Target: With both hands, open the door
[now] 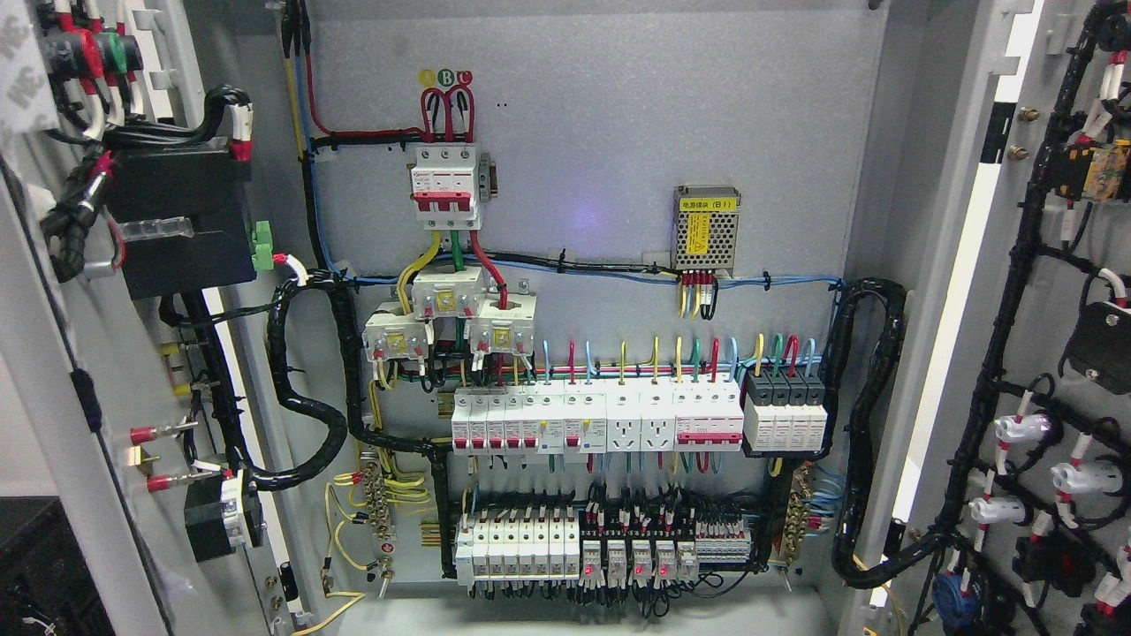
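Already both doors (79, 353) stand wide — breakers (592, 424) and wiring exposed.

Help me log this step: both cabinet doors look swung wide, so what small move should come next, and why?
Probably none on the doors: the left door and right door both stand open, the breaker panel is fully exposed, and neither hand is in view. I would hold the arms back.

Above the red-handled main breaker (448, 185), 3 round markers (447, 78) in yellow, green and red carry letters; the green one reads B, and the other 2 are too small to tell. The perforated metal power supply (706, 229) bears a yellow label (708, 204) with Chinese characters too small to make out. Print on the smaller breakers is too small to read.
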`<state>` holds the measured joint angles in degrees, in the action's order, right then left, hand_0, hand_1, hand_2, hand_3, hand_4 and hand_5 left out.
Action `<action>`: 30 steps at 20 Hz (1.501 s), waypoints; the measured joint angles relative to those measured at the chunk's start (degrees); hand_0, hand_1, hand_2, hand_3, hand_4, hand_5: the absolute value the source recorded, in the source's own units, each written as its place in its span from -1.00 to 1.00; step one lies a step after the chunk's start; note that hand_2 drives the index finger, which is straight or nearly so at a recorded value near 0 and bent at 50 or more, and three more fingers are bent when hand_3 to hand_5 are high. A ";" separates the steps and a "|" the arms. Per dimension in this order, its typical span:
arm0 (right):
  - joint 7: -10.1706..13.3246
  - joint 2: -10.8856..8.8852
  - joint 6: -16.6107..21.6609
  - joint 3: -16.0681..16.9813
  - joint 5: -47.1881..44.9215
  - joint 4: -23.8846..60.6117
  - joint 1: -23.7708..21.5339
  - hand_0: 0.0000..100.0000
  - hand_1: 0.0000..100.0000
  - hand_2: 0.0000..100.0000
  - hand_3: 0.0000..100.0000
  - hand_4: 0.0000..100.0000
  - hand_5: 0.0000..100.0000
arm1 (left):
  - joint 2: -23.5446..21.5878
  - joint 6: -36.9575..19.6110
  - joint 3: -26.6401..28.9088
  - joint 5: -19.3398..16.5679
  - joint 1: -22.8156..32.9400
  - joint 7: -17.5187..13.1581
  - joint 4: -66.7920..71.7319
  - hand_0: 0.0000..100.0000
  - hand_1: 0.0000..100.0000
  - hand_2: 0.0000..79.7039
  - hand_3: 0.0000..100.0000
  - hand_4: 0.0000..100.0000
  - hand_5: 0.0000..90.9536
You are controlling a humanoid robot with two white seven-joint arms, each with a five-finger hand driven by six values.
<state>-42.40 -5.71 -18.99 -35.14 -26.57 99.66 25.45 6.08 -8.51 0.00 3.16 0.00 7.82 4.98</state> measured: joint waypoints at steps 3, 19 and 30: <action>1.83 0.15 3.06 -0.58 0.00 -0.12 -0.26 -0.62 -1.00 -1.00 -1.00 -1.00 -1.00 | 0.00 0.00 0.00 0.00 0.00 0.01 0.00 -1.00 -1.00 -1.00 -1.00 -1.00 -1.00; 7.18 0.66 4.47 -4.75 -0.72 0.87 -0.91 -0.62 -1.00 -1.00 -1.00 -1.00 -1.00 | -0.13 -0.07 0.00 0.00 0.00 0.01 0.01 -1.00 -1.00 -1.00 -1.00 -1.00 -1.00; 7.45 4.56 2.35 -6.96 -0.28 -0.65 0.70 -0.62 -1.00 -1.00 -1.00 -1.00 -1.00 | -0.26 -0.07 0.00 0.00 0.00 0.01 -0.02 -1.00 -1.00 -1.00 -1.00 -1.00 -1.00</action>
<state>-34.95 -1.15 -16.64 -42.10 -26.85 99.00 26.15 5.83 -8.58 0.00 3.17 0.00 7.83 4.96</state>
